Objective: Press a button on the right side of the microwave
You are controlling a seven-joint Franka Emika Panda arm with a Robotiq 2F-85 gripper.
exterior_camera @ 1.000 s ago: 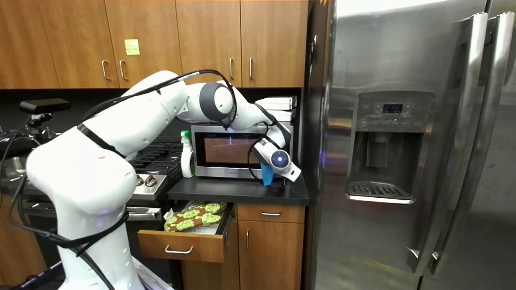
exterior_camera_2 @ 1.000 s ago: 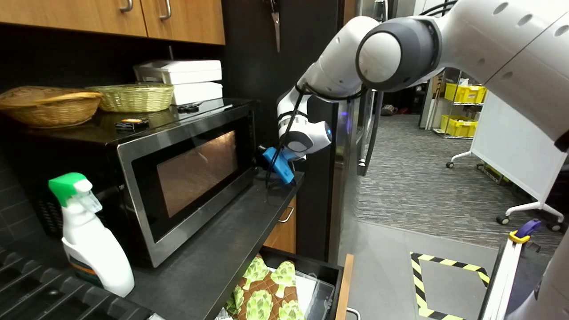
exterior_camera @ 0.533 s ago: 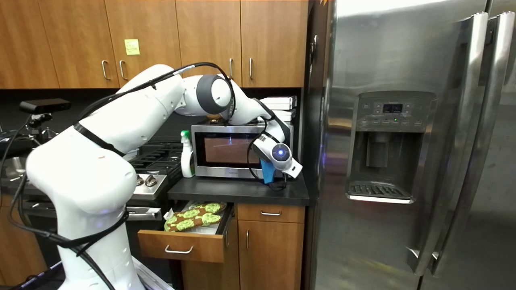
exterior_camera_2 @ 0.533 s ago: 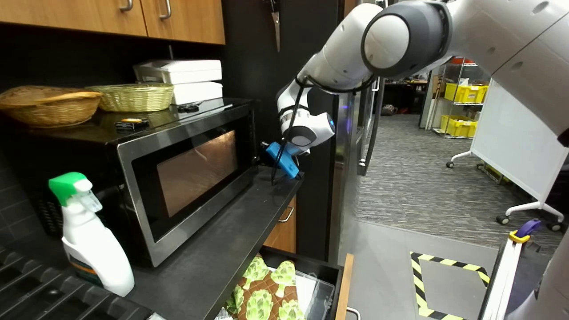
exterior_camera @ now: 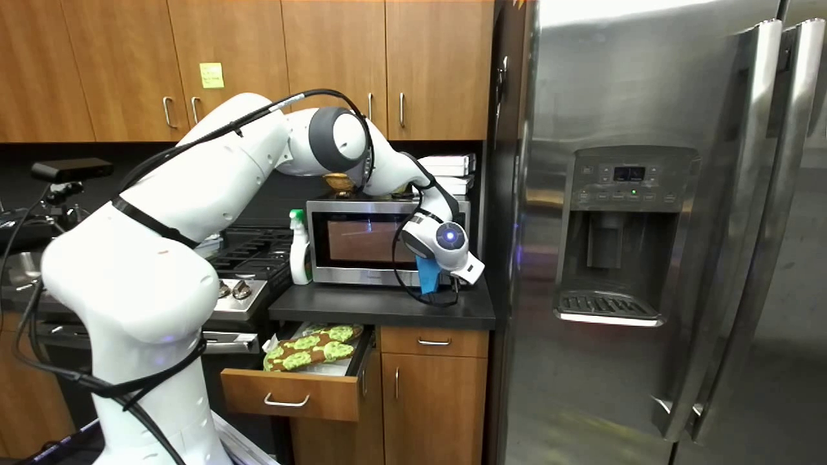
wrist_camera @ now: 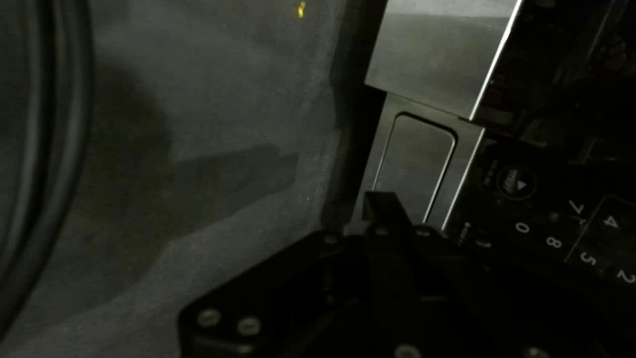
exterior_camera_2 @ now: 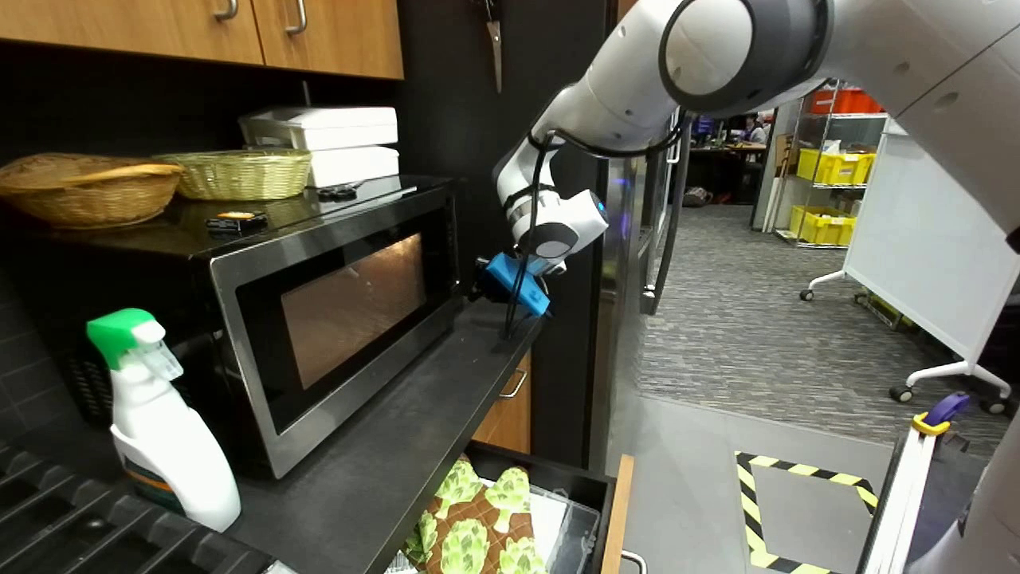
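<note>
The silver-grey microwave stands on the dark counter with its door shut, in both exterior views. In the wrist view its control panel shows white digits at the right. A rectangular silver button lies in the silver strip beside the panel. My gripper is shut and empty; its fingertips overlap the lower end of this button in the wrist view. I cannot tell whether they touch it. In an exterior view the gripper is dark and blurry at the microwave's far front corner, beside the blue wrist part.
A spray bottle stands beside the microwave. Baskets and white boxes sit on top. An open drawer with patterned mitts juts out below the counter. The steel fridge stands close to the arm. Cables hang at the wrist.
The arm's elbow has risen and moved back. In an exterior view the wrist and gripper have shifted slightly up and right, away from the microwave's front. The microwave and drawer have not moved.
</note>
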